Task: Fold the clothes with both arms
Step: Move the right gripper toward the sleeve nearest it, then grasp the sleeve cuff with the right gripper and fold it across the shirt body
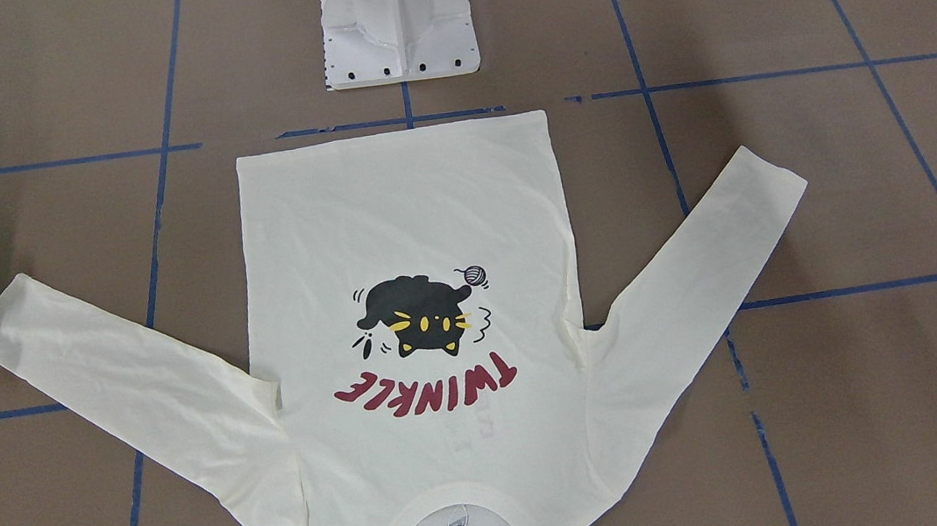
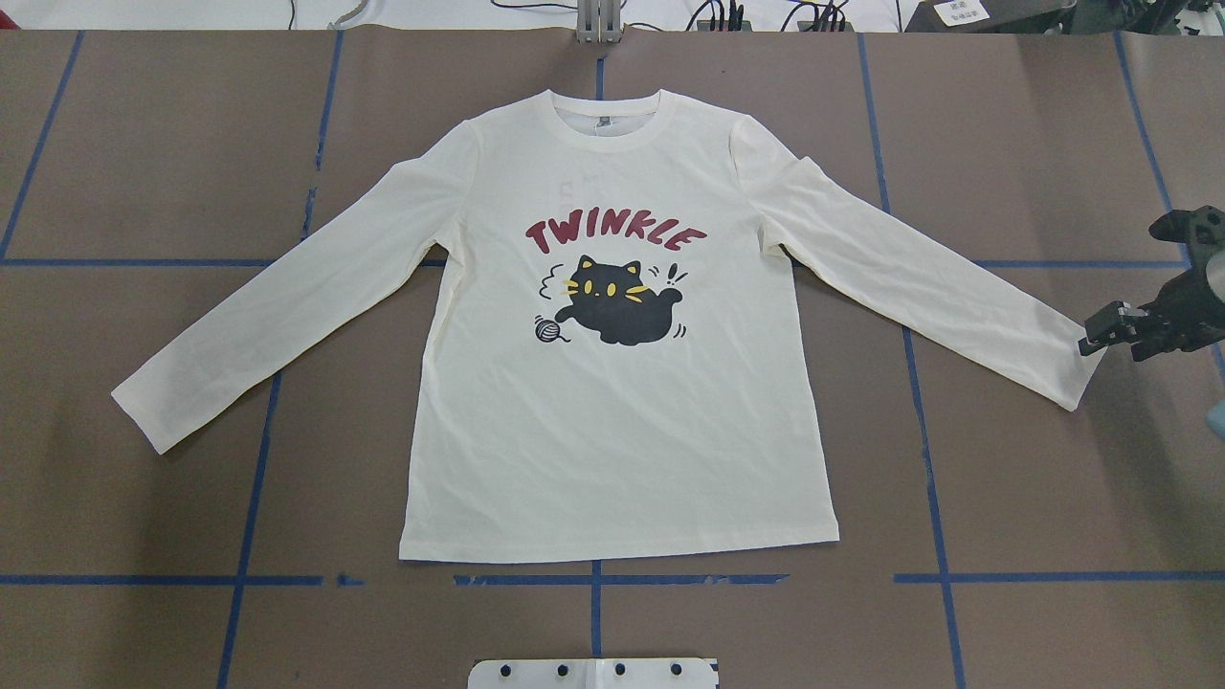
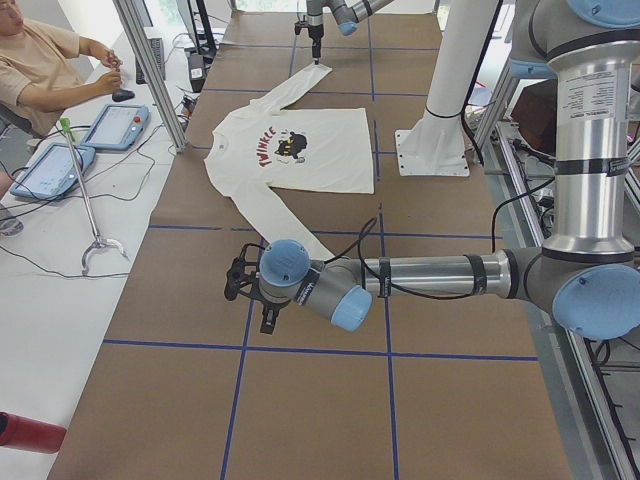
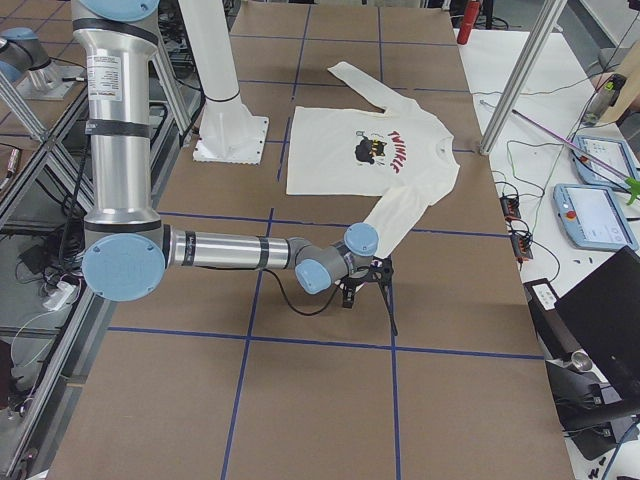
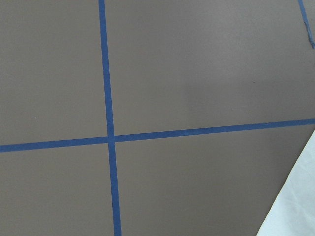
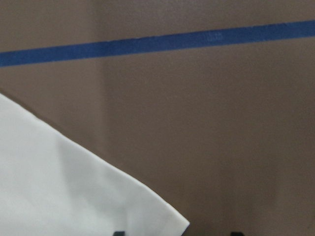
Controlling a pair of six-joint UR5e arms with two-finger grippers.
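Pincer [image 2: 1092,341] of right arm [image 4: 230,250] spread wide at T-shirt [image 2: 612,431] cuff.

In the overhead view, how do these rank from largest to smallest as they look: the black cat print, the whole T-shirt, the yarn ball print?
1. T-shirt
2. Black cat print
3. Yarn ball print

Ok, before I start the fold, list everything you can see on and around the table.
T-shirt: one, cream, print up, flat mid-table, sleeves spread.
Table: one, brown, blue tape grid.
Pedestal base: one, white, beyond the shirt's hem.
Tablets: two, blue-framed, on the white side bench.
Operator: one, tan shirt, seated at that bench.
Right gripper: black, fingers apart at the cuff on the robot's right.
Left gripper: black, raised over bare table, well out from the other cuff; open or shut unclear.
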